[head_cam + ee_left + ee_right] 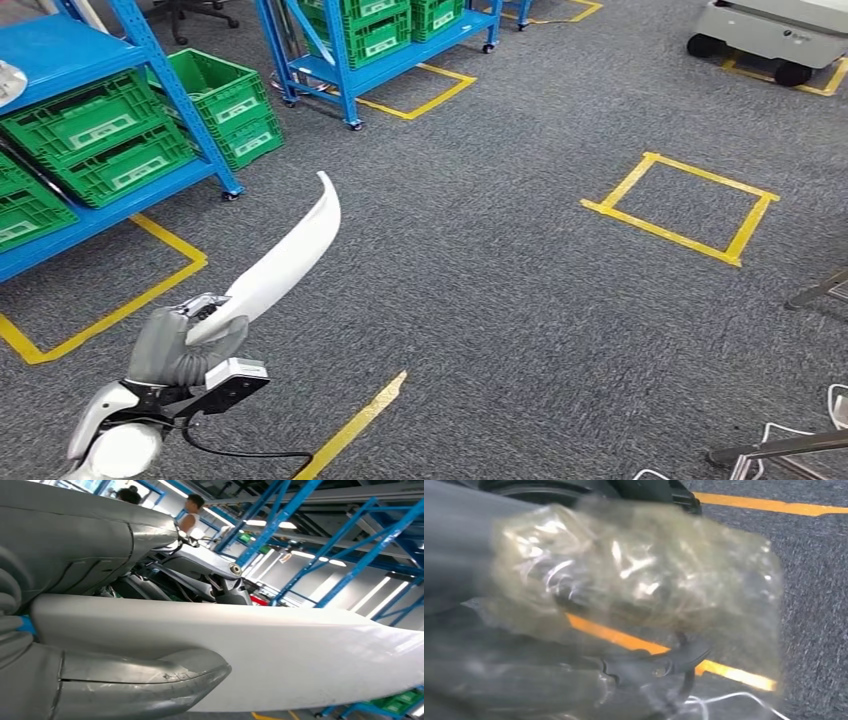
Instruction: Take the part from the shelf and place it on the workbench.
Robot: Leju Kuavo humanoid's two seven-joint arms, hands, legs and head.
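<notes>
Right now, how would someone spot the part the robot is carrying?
Start at the blue shelf with green crates, then look down to the left hand over grey carpet. It grips a long white curved part, tapering to a point, the one white blade-like shape there.

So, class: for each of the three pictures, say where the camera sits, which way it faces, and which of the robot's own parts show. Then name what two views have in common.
Head view: high on the body, looking forward and down at grey carpet, blue shelves and green crates; the left hand holds the white part.
Left wrist view: behind the left hand, looking along the white part toward racking.
Right wrist view: at the right wrist, facing the floor's yellow tape; blurred, hand unclear.
Shared: head and left wrist views show the held part.
</notes>
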